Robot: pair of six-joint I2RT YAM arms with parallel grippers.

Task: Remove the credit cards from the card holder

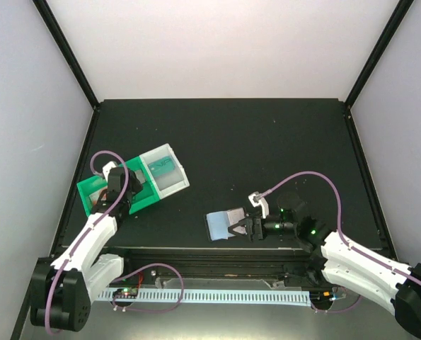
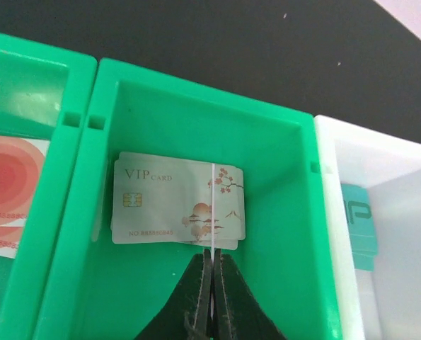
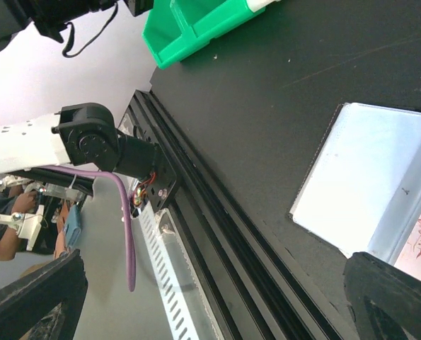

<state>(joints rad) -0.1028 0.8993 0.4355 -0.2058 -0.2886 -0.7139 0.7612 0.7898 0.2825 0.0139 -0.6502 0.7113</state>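
Card holder (image 1: 219,225): lies open and flat on the black surface (image 1: 252,149), lower centre of the top view. It is pale blue, slightly translucent plastic with a raised centre fold. In the right wrist view a whitish corner with reddish print shows at the right frame edge beside the fold; can't tell whether it is tucked in.

Right arm: stretched low from the lower-right corner, wrist level and pointing left. Right fingers (image 3: 390,294) are spread wide, with the holder's near end at their tips. No grip visible.

Left arm: angled up from the lower-left corner, wrist tipped down over the green tray (image 2: 104,177). Left fingers (image 2: 196,297) are pressed together, and a thin card (image 2: 213,205) seen edge-on as a white line sticks out from the tips.

Beneath it is a stack of whitish cards (image 2: 160,205), glossy with a gold chip and reddish blossom print, lying flat in the tray's right compartment. A red-ringed card (image 2: 12,191) lies in the left compartment.

White bin (image 2: 330,212): touches the tray's right wall and holds a teal card (image 2: 357,219).
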